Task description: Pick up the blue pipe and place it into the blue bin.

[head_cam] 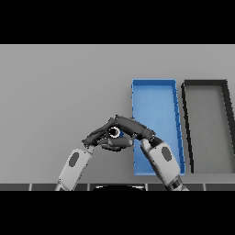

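Clearance around the bins

Shallow blue rectangular bin [156, 98] sits right of centre, its interior bare at the far end; the near half is partly covered by the right hand [133, 127] and forearm. Black rectangular bin [209, 126] lies just beside it on the right, narrow gap between walls. Flat grey table [59, 92] is unobstructed to the left and far side.

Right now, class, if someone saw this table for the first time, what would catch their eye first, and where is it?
The two dark hands, left hand and right hand, meet at the near centre, closed round the small blue pipe. Just right of them lies the long blue bin, bright against the grey table. A black bin sits beside it at the far right.
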You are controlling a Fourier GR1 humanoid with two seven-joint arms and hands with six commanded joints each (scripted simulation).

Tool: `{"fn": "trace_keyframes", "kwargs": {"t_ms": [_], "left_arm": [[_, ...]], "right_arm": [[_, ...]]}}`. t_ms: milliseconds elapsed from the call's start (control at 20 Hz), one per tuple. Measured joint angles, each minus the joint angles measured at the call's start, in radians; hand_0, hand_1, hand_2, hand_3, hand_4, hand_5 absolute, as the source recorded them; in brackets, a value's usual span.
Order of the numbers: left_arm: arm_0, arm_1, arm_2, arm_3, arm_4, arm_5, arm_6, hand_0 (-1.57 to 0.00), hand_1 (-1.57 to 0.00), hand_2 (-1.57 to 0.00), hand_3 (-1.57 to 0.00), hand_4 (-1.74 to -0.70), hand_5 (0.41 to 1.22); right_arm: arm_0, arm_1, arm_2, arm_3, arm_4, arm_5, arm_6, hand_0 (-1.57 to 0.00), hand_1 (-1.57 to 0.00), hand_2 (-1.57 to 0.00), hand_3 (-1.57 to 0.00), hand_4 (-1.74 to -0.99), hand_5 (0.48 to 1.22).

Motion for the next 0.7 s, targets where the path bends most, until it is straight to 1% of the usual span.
{"fn": "trace_keyframes", "kwargs": {"t_ms": [50, 100, 200, 300, 350, 400, 450, 500, 550, 600, 650, 700], "left_arm": [[0.006, 0.004, -0.002, 0.003, -0.004, 0.001, -0.009, -0.03, -0.03, -0.03, -0.02, -0.97, 0.544], [0.008, 0.000, -0.004, 0.005, -0.005, 0.006, 0.008, -0.03, -0.02, -0.02, -0.02, -0.97, 0.531], [0.002, -0.010, -0.008, 0.005, -0.010, 0.017, 0.017, -0.02, -0.01, -0.01, -0.01, -0.97, 0.512], [0.012, -0.011, -0.015, -0.004, -0.013, 0.023, 0.032, -0.01, -0.01, -0.01, -0.01, -0.97, 0.493], [0.003, 0.006, 0.000, 0.005, -0.011, 0.018, 0.039, -0.01, -0.01, -0.01, -0.01, -0.97, 0.489], [0.005, 0.003, -0.004, 0.008, -0.009, 0.013, 0.037, -0.01, -0.01, -0.01, 0.00, -0.97, 0.485], [-0.006, 0.002, 0.000, 0.010, -0.010, 0.018, 0.034, 0.00, 0.00, 0.00, 0.00, -0.97, 0.479], [-0.001, -0.002, -0.006, 0.015, -0.013, 0.016, 0.035, 0.00, 0.00, 0.00, 0.00, -0.96, 0.475], [-0.008, 0.005, 0.000, 0.005, -0.008, 0.013, 0.044, 0.00, 0.00, 0.00, 0.00, -0.96, 0.475], [0.003, 0.003, -0.008, 0.002, -0.012, 0.014, 0.037, 0.00, 0.00, 0.00, 0.00, -0.95, 0.474], [0.010, 0.004, -0.011, -0.007, -0.012, 0.014, 0.031, 0.00, 0.00, 0.00, 0.00, -0.95, 0.473], [0.023, 0.014, -0.011, -0.009, -0.014, 0.011, 0.016, 0.00, 0.00, 0.00, 0.00, -0.95, 0.471]], "right_arm": [[0.003, 0.010, -0.001, -0.001, 0.009, 0.001, 0.010, -1.57, -1.57, -1.57, -1.57, -1.497, 1.220], [0.009, 0.013, -0.009, -0.012, 0.002, 0.006, 0.005, -1.57, -1.57, -1.57, -1.57, -1.497, 1.221], [-0.014, 0.043, -0.037, -0.033, -0.049, -0.003, 0.049, -1.57, -1.57, -1.57, -1.57, -1.495, 1.221], [-0.056, 0.053, -0.079, -0.046, -0.122, -0.008, 0.137, -1.57, -1.57, -1.57, -1.57, -1.494, 1.221], [-0.076, 0.059, -0.099, -0.065, -0.177, -0.024, 0.165, -1.57, -1.57, -1.57, -1.57, -1.494, 1.221], [-0.092, 0.059, -0.121, -0.071, -0.218, -0.044, 0.195, -1.57, -1.57, -1.57, -1.57, -1.494, 1.221], [-0.154, 0.060, -0.156, -0.063, -0.246, -0.077, 0.249, -1.57, -1.57, -1.57, -1.57, -1.495, 1.221], [-0.212, 0.049, -0.196, -0.066, -0.291, -0.101, 0.262, -1.57, -1.57, -1.57, -1.57, -1.496, 1.221], [-0.272, 0.034, -0.225, -0.050, -0.331, -0.133, 0.279, -1.57, -1.57, -1.57, -1.57, -1.496, 1.221], [-0.312, 0.000, -0.257, -0.031, -0.375, -0.150, 0.282, -1.57, -1.57, -1.57, -1.57, -1.497, 1.221], [-0.368, -0.015, -0.291, -0.018, -0.396, -0.184, 0.275, -1.57, -1.57, -1.57, -1.57, -1.497, 1.221], [-0.398, -0.023, -0.321, -0.009, -0.394, -0.216, 0.268, -1.57, -1.57, -1.57, -1.57, -1.497, 1.221]]}}
